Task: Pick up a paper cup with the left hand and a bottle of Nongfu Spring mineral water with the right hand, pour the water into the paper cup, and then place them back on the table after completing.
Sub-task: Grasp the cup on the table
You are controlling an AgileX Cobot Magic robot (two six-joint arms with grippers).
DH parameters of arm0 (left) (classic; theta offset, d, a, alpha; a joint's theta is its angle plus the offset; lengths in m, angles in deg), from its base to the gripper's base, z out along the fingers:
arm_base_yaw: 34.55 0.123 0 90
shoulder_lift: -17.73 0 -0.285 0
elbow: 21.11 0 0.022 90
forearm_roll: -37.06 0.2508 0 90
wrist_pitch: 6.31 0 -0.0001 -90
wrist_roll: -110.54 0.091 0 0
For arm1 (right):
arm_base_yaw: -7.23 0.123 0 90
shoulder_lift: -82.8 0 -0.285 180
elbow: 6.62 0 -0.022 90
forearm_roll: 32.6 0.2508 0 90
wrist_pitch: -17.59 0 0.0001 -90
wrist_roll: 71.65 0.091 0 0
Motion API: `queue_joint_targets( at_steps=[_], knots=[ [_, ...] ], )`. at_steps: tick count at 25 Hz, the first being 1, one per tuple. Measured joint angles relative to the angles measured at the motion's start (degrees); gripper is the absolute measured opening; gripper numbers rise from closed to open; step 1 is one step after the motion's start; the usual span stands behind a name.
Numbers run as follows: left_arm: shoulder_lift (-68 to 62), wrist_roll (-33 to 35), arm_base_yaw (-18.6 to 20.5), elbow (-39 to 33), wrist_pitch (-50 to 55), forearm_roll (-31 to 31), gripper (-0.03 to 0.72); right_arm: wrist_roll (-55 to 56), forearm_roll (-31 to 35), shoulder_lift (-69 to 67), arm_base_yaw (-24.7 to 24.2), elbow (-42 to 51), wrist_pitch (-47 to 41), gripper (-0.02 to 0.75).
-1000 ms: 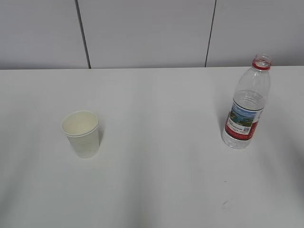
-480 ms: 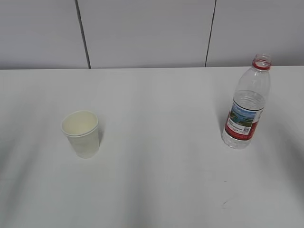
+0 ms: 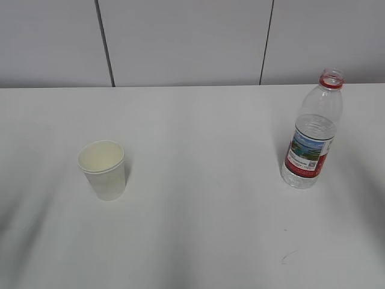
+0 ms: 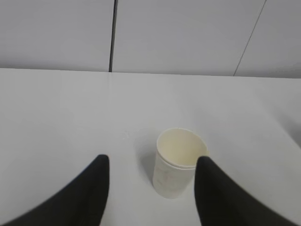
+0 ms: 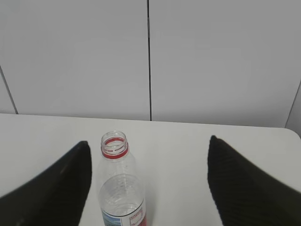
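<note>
Outside, the cup [image 3: 103, 169] stood left on the table [image 3: 198, 180], the uncapped bottle [image 3: 312, 131] far right. Left wrist: left hand [image 4: 151, 175] part open, cup [image 4: 178, 161] just ahead. Right wrist: right hand [image 5: 149, 165] spread wide, bottle [image 5: 119, 182] between its fingers, untouched.

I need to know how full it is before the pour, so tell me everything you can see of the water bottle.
The water bottle is clear, ribbed plastic with a red ring at its neck and no cap; its mouth is open. A label with a landscape picture above a red band wraps its lower body. Water fills over half the bottle, to clearly above the label. It stands upright on the white table, at the right side, far from the paper cup. Nothing grips it: in the right wrist view it stands ahead of the open right gripper, nearer the left finger.
</note>
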Motion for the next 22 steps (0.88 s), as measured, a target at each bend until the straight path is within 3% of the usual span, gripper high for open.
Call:
queue_joint_targets(
  at_steps=[13,22],
  knots=[
    [-11.1,-0.5,-2.4,-4.1,-13.9,3.6,0.373,0.1,0.1,0.0,0.0,0.0,2.1,0.568],
    [-27.6,-0.7,-8.0,-4.1,-22.4,8.5,0.373,0.1,0.2,0.0,0.0,0.0,3.3,0.568]
  ],
)
